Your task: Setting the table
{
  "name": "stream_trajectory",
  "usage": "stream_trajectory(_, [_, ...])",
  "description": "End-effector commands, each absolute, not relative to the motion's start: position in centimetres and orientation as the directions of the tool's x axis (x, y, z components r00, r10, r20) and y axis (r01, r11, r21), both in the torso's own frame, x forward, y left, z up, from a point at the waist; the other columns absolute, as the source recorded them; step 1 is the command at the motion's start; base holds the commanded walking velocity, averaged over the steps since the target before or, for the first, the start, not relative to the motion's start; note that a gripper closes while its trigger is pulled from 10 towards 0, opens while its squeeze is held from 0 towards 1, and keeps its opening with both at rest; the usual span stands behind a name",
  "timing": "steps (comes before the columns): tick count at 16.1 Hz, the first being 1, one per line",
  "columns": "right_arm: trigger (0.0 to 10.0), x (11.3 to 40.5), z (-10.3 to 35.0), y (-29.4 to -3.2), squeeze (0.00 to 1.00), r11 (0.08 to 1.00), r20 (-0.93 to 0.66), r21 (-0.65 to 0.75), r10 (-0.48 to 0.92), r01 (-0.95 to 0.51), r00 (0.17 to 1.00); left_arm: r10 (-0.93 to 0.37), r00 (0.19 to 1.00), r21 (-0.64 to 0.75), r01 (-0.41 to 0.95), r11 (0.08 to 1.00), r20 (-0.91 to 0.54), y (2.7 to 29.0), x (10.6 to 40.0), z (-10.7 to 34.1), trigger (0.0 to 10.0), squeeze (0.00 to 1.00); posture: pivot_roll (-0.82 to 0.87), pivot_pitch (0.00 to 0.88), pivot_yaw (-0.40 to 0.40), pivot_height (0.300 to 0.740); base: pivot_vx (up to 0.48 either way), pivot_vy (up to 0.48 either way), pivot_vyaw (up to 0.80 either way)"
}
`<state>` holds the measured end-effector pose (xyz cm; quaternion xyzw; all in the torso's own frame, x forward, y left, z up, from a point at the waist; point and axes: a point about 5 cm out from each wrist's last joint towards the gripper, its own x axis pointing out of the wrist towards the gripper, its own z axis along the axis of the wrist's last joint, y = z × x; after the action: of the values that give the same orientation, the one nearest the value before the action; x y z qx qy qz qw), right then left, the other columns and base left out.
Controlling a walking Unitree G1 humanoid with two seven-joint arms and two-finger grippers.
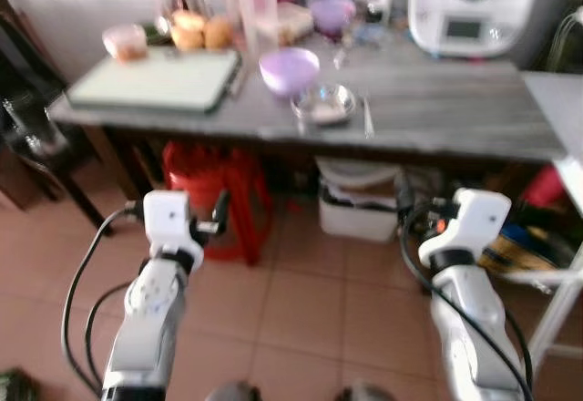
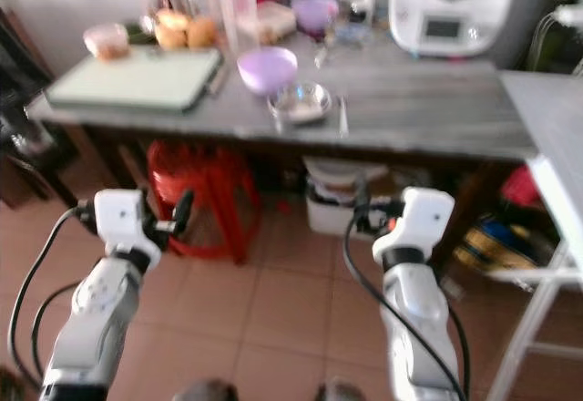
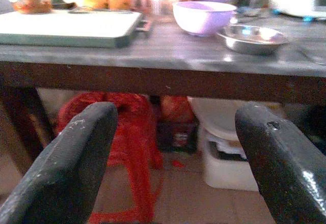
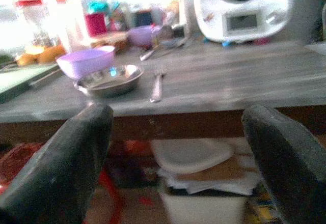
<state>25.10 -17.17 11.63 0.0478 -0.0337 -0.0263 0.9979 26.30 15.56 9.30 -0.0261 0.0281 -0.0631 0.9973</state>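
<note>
On the grey table (image 1: 455, 109) a lilac bowl (image 1: 290, 69) stands just behind a steel bowl (image 1: 323, 104), with a fork (image 1: 367, 117) lying to that bowl's right. A second lilac bowl (image 1: 332, 11) is further back. Both arms are raised in front of the table's near edge, above the level of its top. My left gripper (image 3: 175, 114) is open and holds nothing, facing the table edge left of the bowls. My right gripper (image 4: 178, 114) is also open and holds nothing, facing the edge right of the fork (image 4: 157, 85).
A pale cutting board (image 1: 155, 80) covers the table's left end, with buns (image 1: 202, 32), a jar (image 1: 126, 42) and bottles behind. A white appliance (image 1: 469, 5) stands back right. Under the table are a red stool (image 1: 219, 196) and a white bin (image 1: 360, 202). A white table (image 1: 560, 237) is at right.
</note>
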Motion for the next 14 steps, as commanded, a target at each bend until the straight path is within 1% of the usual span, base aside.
stream_trajectory(1, [10.0,25.4,11.6,-16.4,0.00,0.996,0.055,0.092,-0.025,0.020,0.998,-0.123,0.991,-0.043,0.121,0.992,-0.048,15.9,26.4,9.5,10.0,0.00,-0.01,0.000,0.030,0.740,-0.341,0.000,0.00])
stream_trajectory(2, [10.0,25.4,11.6,-16.4,0.00,0.995,0.047,0.100,-0.011,0.006,0.999,-0.125,0.991,-0.046,0.123,0.991,-0.044,15.9,26.4,9.6,10.0,0.00,-0.01,0.000,0.030,0.740,-0.266,0.000,0.00])
stream_trajectory(3, [10.0,25.2,11.6,-16.5,0.00,0.998,0.065,0.066,-0.006,0.001,0.998,-0.119,0.992,-0.047,0.117,0.992,-0.049,15.9,26.4,9.5,10.0,0.00,-0.02,0.000,0.034,0.740,0.000,0.000,0.00])
stream_trajectory(6, [10.0,25.0,11.2,-17.0,0.00,0.997,0.053,0.071,-0.029,0.025,0.998,-0.154,0.988,-0.040,0.152,0.988,-0.034,15.8,26.2,9.4,10.0,0.00,-0.02,0.000,0.043,0.740,0.000,0.000,0.00])
stream_trajectory(8, [10.0,25.1,10.9,-17.6,0.00,0.993,0.029,0.099,-0.064,0.061,0.998,-0.171,0.985,-0.049,0.170,0.984,-0.015,15.6,26.4,9.9,10.0,0.00,-0.02,0.000,0.038,0.740,0.000,0.000,-0.48])
stream_trajectory(10, [10.0,25.3,11.1,-17.3,0.00,0.996,0.038,0.083,-0.040,0.037,0.998,-0.168,0.986,-0.042,0.167,0.985,-0.016,15.6,26.7,10.0,10.0,0.00,-0.02,0.000,0.032,0.740,0.000,-0.398,-0.80])
stream_trajectory(14, [10.0,25.3,11.2,-17.2,0.00,0.999,0.047,0.051,-0.011,0.009,0.999,-0.167,0.986,-0.046,0.167,0.985,-0.012,15.4,26.7,10.0,10.0,0.00,-0.03,0.000,0.024,0.740,0.000,-0.469,0.00])
